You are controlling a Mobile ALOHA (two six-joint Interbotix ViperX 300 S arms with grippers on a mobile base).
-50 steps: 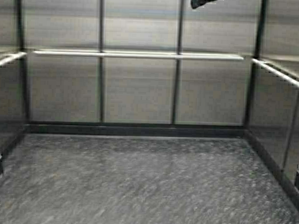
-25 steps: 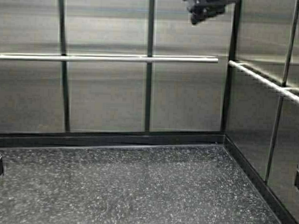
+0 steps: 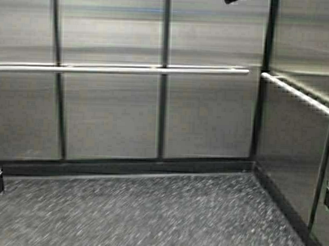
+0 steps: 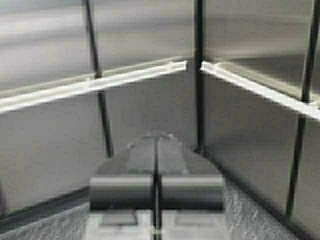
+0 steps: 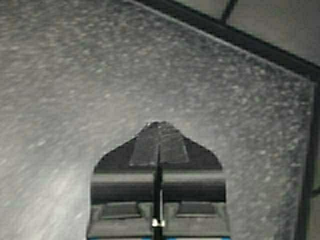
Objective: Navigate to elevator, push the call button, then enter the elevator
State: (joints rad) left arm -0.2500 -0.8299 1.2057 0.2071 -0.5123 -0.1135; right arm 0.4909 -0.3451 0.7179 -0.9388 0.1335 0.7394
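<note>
The robot looks to be inside the elevator (image 3: 110, 116) by now: steel wall panels fill the far and right sides and the speckled floor (image 3: 150, 214) runs up to the dark baseboard, so navigating seems done, and entering is still under way. The call button is nowhere in view, so its pressing can only be inferred, and the doors are out of sight. Two round handrails show, the far handrail (image 3: 123, 70) across the back wall and the right handrail (image 3: 298, 95) along the side wall, ending just short of each other at the corner. Two pincers: the left pincer (image 4: 156, 150) is closed, tips together and holding nothing, aimed at that corner; the right pincer (image 5: 158, 142) is likewise closed and empty, pointing down at the floor
</note>
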